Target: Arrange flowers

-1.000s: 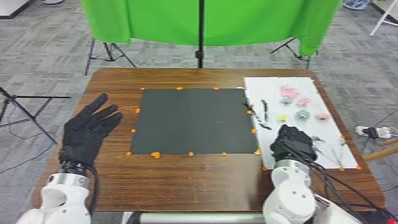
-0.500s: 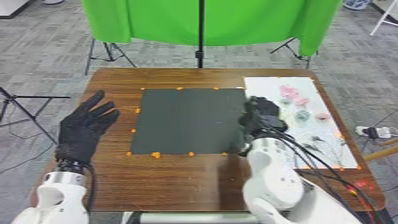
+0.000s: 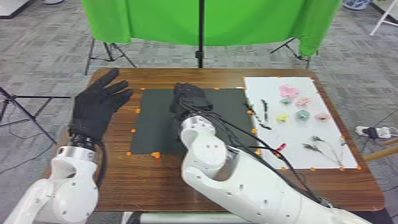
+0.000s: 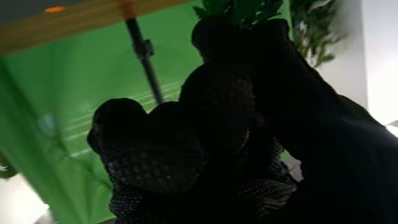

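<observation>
Across the near edge of the tabletop (image 3: pixel 147 186), both white arms are extending forward. The left hand (image 3: pixel 98 106) is hovering by the left edge with its fingers straight and spread; it has moved slightly forward and is carrying nothing. The right hand (image 3: pixel 190 100) has travelled from the white sheet to the far part of the dark mat (image 3: pixel 155 127), and its fingers are bending together. At their tips the right wrist view is showing a green sprig (image 4: pixel 238 9), judged to be clamped between fingers and thumb. Collection is therefore appearing finished for this piece, and placement is coming due. The next move is likely calling for a low, gentle release; the leaves may be at risk of snagging on the glove.

Orange tabs (image 3: pixel 156 155) are marking the mat's border. To its right, the white sheet (image 3: pixel 258 86) is holding the remaining stock: stemmed greenery (image 3: pixel 312 148) nearer, then a yellow bloom (image 3: pixel 282 118), a pale green bloom (image 3: pixel 303 115), dark twigs (image 3: pixel 265 106) and, farther off, a pink bloom (image 3: pixel 289 92).

Beyond, a black pole (image 3: pixel 201 32) is standing before green cloth (image 3: pixel 142 25), and grey flooring (image 3: pixel 40 50) is surrounding the station.
</observation>
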You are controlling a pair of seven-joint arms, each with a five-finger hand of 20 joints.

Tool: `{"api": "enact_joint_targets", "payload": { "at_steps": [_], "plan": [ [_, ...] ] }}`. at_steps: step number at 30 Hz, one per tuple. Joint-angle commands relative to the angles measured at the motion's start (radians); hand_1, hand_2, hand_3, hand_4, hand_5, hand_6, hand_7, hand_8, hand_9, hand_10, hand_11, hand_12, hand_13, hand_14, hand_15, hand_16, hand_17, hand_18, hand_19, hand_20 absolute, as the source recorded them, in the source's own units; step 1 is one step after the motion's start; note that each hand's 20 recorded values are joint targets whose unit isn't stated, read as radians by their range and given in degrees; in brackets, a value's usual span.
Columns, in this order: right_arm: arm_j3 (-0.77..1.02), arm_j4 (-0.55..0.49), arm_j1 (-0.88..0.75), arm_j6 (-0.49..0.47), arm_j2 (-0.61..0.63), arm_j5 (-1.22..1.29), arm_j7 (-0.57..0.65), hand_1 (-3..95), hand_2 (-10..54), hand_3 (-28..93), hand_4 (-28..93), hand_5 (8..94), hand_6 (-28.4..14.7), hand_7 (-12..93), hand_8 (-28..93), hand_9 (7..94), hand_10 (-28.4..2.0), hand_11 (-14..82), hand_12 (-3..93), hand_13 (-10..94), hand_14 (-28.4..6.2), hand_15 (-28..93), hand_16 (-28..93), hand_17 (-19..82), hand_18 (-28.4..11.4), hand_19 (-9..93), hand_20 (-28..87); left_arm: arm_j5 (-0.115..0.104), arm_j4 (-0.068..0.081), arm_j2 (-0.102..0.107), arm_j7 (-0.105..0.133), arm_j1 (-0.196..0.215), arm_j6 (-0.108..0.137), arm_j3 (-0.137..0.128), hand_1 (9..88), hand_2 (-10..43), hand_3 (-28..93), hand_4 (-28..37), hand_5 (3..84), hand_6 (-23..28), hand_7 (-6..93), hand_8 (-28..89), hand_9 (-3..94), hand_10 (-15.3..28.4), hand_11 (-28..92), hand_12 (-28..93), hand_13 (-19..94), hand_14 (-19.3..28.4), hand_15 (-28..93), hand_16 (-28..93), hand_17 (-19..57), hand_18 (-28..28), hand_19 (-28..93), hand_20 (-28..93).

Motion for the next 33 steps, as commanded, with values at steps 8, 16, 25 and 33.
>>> {"api": "enact_joint_targets", "payload": {
  "at_steps": [8,16,25,33],
  "plan": [
    [-0.177,0.134,0.167,-0.067,-0.056,0.211,0.014,54.1,-9.5,77,-28,86.9,-6.2,32,15,88.9,-11.8,56.9,22.8,90,-7.2,71,20,50,-24.4,93,40,-0.033,0.026,0.091,0.104,-0.105,0.02,0.079,25.9,9.9,77,-24.3,40.5,8.7,10.5,-9,37.3,20.1,27,11,27,26.9,55,-9,-8.6,25.8,57,10],
    [-0.285,0.137,0.279,-0.042,-0.05,0.295,0.045,52.8,-9.5,74,-27,86.3,-4.7,35,11,88.6,-11.2,58.7,22.8,89,-8.0,73,20,48,-24.9,93,41,-0.071,0.033,0.148,0.194,-0.142,0.038,0.122,25.9,10.0,77,-24.1,40.4,8.6,10.5,-9,37.2,20.0,27,11,27,26.9,55,-9,-8.6,25.8,57,10],
    [-0.395,0.123,0.364,-0.05,-0.035,0.387,0.092,46.3,-9.5,75,-28,91.4,-2.7,32,6,92.2,-11.7,58.9,22.6,89,-9.5,77,19,48,-26.2,93,46,-0.115,0.024,0.214,0.287,-0.126,0.059,0.152,25.9,10.0,78,-23.5,40.3,8.6,10.7,-9,37.2,20.1,27,11,27,27.0,55,-9,-8.7,25.8,57,10],
    [-0.417,0.123,0.381,-0.06,-0.029,0.386,0.098,40.3,-6.2,72,-28,93.6,-0.3,22,-12,93.7,-11.1,55.4,22.9,89,-10.3,75,20,47,-26.7,93,45,-0.119,0.026,0.221,0.294,-0.13,0.061,0.16,26.1,10.2,78,-23.1,40.3,8.5,10.7,-9,37.2,20.1,27,11,27,26.9,55,-9,-8.7,25.8,57,10]
  ]
}}
